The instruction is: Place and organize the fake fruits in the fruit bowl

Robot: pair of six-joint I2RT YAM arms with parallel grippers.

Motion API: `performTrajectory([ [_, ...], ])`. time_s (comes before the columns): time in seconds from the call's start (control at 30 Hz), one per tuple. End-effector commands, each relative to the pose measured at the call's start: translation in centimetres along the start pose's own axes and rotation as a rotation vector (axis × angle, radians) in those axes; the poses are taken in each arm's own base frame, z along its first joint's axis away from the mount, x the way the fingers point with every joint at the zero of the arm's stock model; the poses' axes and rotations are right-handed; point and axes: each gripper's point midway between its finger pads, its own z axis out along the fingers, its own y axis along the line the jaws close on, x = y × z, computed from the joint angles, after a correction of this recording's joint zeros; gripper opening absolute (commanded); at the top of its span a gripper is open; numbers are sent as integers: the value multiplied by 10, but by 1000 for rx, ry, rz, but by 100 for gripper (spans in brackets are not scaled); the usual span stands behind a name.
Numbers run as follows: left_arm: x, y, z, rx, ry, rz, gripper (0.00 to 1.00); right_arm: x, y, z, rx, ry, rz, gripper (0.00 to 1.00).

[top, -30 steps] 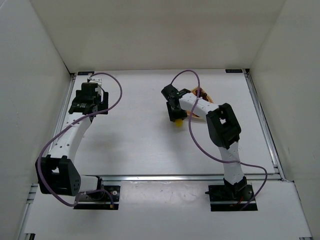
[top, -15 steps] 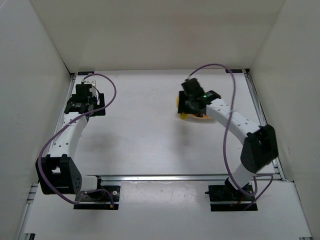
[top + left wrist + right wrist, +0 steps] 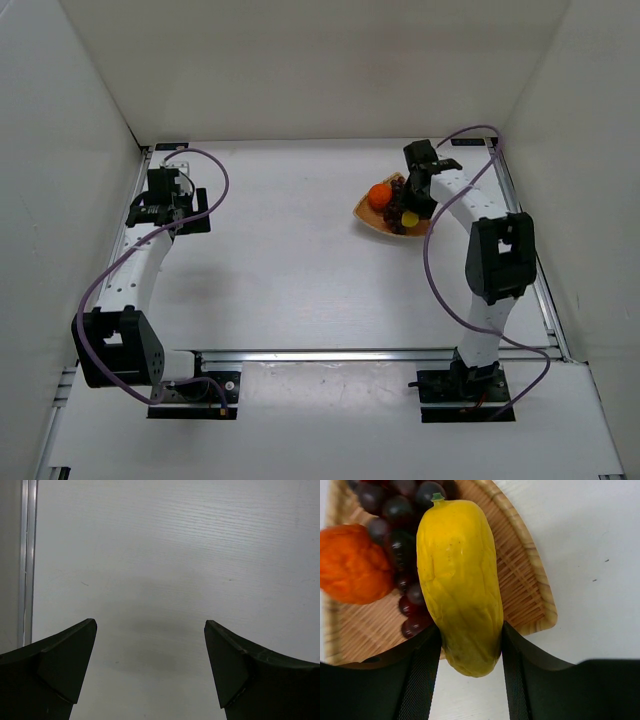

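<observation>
Fruit bowl (image 3: 540,597): shallow tan wicker dish, fan-shaped with a paler rim, standing right of centre on the white table (image 3: 280,260), toward the back. Contents: orange ball (image 3: 379,195) on the bowl's left side. Dark purple grape bunch (image 3: 400,525) in the middle, touching the orange ball. Yellow oblong fruit (image 3: 460,575) lying along the right flank of the grapes, its green stem tip pointing into the bowl and its blunt end jutting past the near rim over bare table. Right gripper (image 3: 470,642): poised at the bowl's near rim, both black fingers (image 3: 422,670) pressed against the sides of the yellow fruit's blunt end, clamped on it. Whether the fruit's weight rests on the wicker or hangs in the grip cannot be told. Left gripper (image 3: 150,630): fingers spread apart with nothing between them, over bare table at the far left beside the aluminium rail (image 3: 27,555), well apart from the bowl and all three fruits.
</observation>
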Motion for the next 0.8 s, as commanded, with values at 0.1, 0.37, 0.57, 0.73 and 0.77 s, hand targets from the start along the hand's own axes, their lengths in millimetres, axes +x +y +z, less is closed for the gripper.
performTrajectory([
  [0.1, -11, 1, -13, 28, -42, -30, 100, -4, -9, -10, 3, 36, -31, 48],
  [0.37, -11, 1, -13, 28, -42, -30, 100, -22, -13, -78, -94, -66, -32, 100],
  [0.57, -8, 4, -13, 22, -32, -35, 100, -32, -89, -139, -40, -232, 147, 100],
  [0.73, -10, 6, -16, 13, -41, -36, 100, 13, -171, -125, 87, -189, 300, 100],
  [0.77, -10, 6, -16, 13, -41, -36, 100, 21, -178, -129, 85, -197, 318, 100],
])
